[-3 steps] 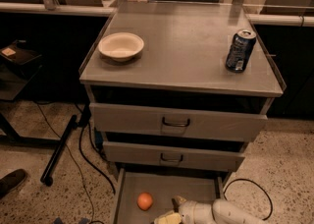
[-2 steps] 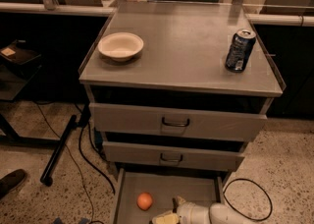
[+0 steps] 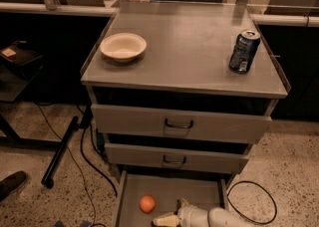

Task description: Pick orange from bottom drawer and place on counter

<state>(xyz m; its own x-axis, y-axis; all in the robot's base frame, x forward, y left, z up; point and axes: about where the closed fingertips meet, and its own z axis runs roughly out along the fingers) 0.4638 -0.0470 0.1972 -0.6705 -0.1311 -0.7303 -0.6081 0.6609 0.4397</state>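
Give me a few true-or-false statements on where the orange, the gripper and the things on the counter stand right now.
1. The orange lies on the floor of the open bottom drawer. True.
2. The gripper is up above the counter. False: it is down in the bottom drawer, beside the orange.
3. The bowl stands on the counter. True.
4. The can lies tipped on its side. False: it stands upright on the counter.

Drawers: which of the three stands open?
The bottom drawer, holding the orange and the gripper; both handled drawers above are shut.
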